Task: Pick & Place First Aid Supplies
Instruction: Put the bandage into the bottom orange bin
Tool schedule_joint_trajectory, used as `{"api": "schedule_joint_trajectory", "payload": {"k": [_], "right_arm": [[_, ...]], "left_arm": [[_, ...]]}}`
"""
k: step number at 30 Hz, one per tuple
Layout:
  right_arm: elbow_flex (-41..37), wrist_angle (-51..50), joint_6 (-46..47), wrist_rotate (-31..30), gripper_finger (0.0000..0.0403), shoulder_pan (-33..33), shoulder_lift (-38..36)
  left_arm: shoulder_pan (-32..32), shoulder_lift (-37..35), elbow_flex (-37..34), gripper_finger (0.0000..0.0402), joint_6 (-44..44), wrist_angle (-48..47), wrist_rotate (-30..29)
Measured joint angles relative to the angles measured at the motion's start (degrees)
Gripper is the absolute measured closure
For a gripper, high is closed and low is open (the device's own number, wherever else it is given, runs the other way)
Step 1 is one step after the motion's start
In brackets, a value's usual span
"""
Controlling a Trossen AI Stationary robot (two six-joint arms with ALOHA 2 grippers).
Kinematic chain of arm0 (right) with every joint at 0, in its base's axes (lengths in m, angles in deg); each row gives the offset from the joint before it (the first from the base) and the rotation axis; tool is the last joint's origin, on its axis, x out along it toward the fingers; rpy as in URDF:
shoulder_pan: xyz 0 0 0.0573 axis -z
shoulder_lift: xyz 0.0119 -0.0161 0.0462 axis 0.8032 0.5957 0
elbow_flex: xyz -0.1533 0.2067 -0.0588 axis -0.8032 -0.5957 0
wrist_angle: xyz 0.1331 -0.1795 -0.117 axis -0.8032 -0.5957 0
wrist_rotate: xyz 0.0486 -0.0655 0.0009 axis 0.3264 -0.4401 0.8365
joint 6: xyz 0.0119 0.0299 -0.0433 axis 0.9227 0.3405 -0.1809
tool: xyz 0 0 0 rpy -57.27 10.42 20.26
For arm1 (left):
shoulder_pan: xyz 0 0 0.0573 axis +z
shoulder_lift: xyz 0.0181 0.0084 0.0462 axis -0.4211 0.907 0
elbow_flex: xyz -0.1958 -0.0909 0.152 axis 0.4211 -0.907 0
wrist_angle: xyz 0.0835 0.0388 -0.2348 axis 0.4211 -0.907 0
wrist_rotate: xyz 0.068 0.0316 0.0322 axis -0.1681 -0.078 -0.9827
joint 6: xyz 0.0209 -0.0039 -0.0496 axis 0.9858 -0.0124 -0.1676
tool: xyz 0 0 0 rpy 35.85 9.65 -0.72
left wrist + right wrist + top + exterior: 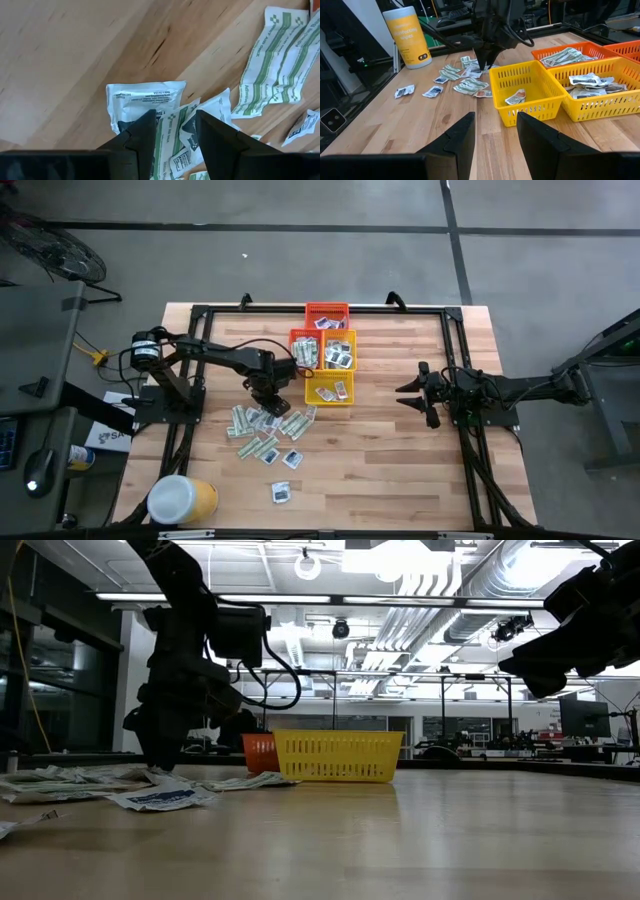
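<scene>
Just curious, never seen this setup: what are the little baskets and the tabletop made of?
The yellow basket looks like glossy moulded plastic: thin slotted walls, uniform bright colour. The orange basket seems the same. The table looks like wood with a smooth finish: pale planks with visible grain and joints.

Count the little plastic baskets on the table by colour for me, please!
Red basket: 1
Orange basket: 1
Yellow baskets: 2
Total: 4
</scene>
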Motion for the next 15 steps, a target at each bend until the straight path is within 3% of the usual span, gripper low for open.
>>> {"api": "schedule_joint_trajectory", "payload": {"k": [5,15], "right_arm": [[0.0,0.0,0.01,0.0,0.0263,0.0,0.0],[-0.02,0.0,0.01,0.0,0.0263,0.0,0.0]], "left_arm": [[0.0,0.0,-0.03,0.0274,0.0,-0.59,0.32],[0.0,0.02,-0.07,0.0359,0.0,-0.59,0.28]]}}
